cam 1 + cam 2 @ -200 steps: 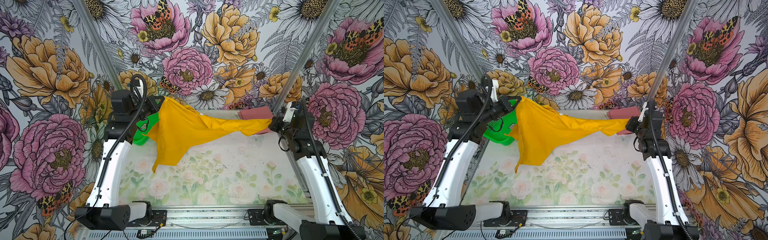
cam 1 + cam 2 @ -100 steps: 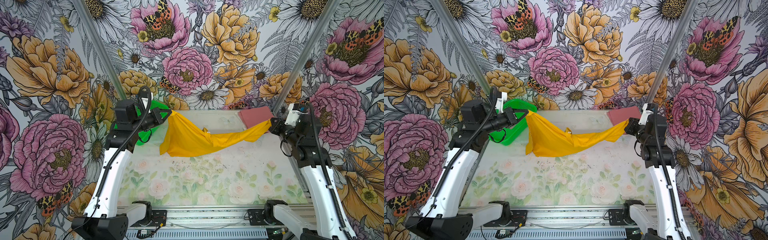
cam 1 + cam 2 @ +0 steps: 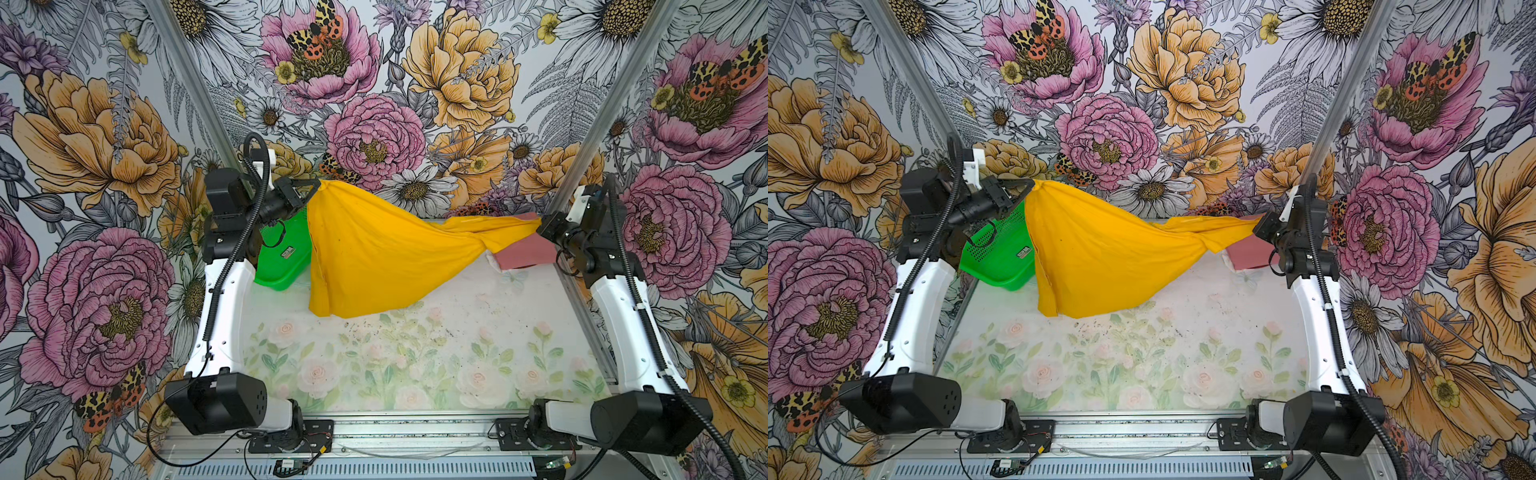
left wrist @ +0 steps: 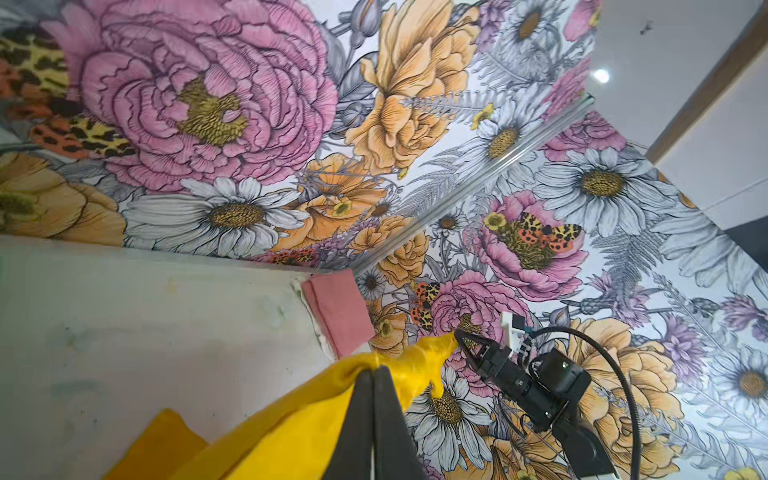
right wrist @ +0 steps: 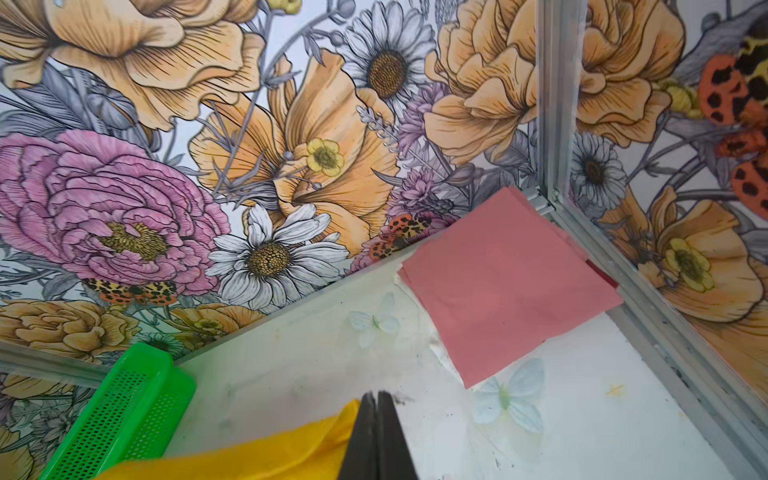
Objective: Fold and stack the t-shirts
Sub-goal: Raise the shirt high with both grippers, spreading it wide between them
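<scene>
Two robot arms hold a mustard-yellow t-shirt (image 3: 374, 257) in the air over a desk (image 3: 415, 365) printed with pale roses; the left jaws are clamped on a bunched corner of the cloth, and the right jaws, pressed together in the right wrist view, pinch a second corner; the left jaws sit higher than the right jaws, so the top edge slopes down from one to the other; below and between the jaws the cloth hangs open as a wide sheet, and its lowest fold seems to reach the desk; this two-corner hold probably serves to spread the yellow t-shirt so that it can be laid flat for folding; a dusty pink t-shirt (image 5: 498, 291), already folded into a flat square, lies on the desk just below and beyond the right jaws, in the far corner; it likely waits there as the base of the stack; a bright green basket (image 3: 286, 257) sits tilted beneath the left jaws, partly hidden behind the hanging cloth.
</scene>
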You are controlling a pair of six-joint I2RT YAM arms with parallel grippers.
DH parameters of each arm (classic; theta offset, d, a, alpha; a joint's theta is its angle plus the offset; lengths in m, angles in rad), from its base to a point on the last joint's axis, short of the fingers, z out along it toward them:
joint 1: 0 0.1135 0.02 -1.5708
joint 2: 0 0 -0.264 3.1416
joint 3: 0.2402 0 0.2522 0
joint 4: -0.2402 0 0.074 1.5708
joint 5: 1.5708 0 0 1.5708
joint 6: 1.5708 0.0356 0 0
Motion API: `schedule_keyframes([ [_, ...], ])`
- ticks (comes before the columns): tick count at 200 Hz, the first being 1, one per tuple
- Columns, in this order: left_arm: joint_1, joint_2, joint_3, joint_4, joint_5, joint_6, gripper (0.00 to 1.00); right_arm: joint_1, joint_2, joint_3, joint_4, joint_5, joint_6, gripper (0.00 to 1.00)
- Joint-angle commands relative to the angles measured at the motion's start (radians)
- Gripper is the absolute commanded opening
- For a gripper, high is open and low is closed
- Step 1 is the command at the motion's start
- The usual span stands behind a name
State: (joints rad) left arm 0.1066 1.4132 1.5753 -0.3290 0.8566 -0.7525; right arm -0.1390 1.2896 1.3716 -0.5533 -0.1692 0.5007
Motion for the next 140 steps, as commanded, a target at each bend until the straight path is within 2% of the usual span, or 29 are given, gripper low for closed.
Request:
schedule_keyframes([
  [1, 0.006, -0.148, 0.000, -0.011, -0.012, 0.048, 0.00, -0.007, -0.121, -0.026, 0.002, 0.012, -0.014, 0.00],
  [45, 0.120, -0.198, 0.072, 0.013, 0.069, 0.002, 0.00, -0.025, -0.239, 0.017, -0.001, -0.064, 0.034, 0.00],
  [81, 0.162, -0.205, 0.088, 0.034, 0.079, -0.022, 0.00, -0.051, -0.257, 0.033, 0.000, -0.058, 0.097, 0.00],
  [93, 0.163, -0.210, 0.066, 0.067, 0.100, -0.047, 0.00, -0.050, -0.267, 0.024, 0.008, -0.077, 0.113, 0.00],
  [113, 0.163, -0.247, 0.005, 0.061, 0.042, -0.012, 0.00, -0.050, -0.279, -0.004, 0.036, -0.084, 0.110, 0.00],
  [125, 0.159, -0.216, -0.010, 0.048, 0.042, -0.005, 0.00, -0.053, -0.256, -0.004, 0.038, -0.097, 0.106, 0.00],
  [140, 0.103, -0.143, -0.003, 0.050, 0.044, 0.021, 0.00, -0.050, -0.199, 0.000, 0.082, -0.145, 0.123, 0.00],
])
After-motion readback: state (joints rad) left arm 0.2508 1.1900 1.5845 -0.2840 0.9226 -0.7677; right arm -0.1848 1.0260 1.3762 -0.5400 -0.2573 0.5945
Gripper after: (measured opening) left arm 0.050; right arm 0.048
